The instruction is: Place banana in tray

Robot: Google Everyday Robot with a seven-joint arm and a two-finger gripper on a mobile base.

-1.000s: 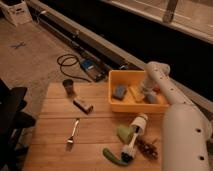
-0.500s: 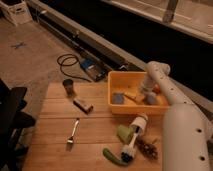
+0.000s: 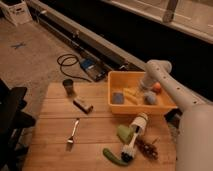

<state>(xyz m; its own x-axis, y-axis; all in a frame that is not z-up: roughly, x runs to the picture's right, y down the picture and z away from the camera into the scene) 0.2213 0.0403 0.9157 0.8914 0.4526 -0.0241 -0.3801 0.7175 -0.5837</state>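
The yellow tray (image 3: 116, 80) sits at the back right of the wooden table. The pale-yellow banana (image 3: 131, 95) lies inside it, between a blue-grey lump (image 3: 118, 98) and a second lump (image 3: 150, 99). An orange ball fruit (image 3: 157, 87) lies in the tray's far right corner. My gripper (image 3: 143, 89) reaches down into the tray from the right on the white arm (image 3: 165, 82), just right of the banana and close to it. I cannot tell whether it touches the banana.
On the table are a metal cup (image 3: 69, 87), a brown block (image 3: 82, 105), a fork (image 3: 73, 134), a white bottle-like piece (image 3: 135, 134), a green curved piece (image 3: 114, 157) and a dark cluster (image 3: 146, 147). A cable and a blue device (image 3: 89, 65) lie on the floor behind.
The gripper has shifted slightly inside the tray. The banana now shows lying on the tray floor beside it. The blue-grey lump has also moved, toward the front of the tray.
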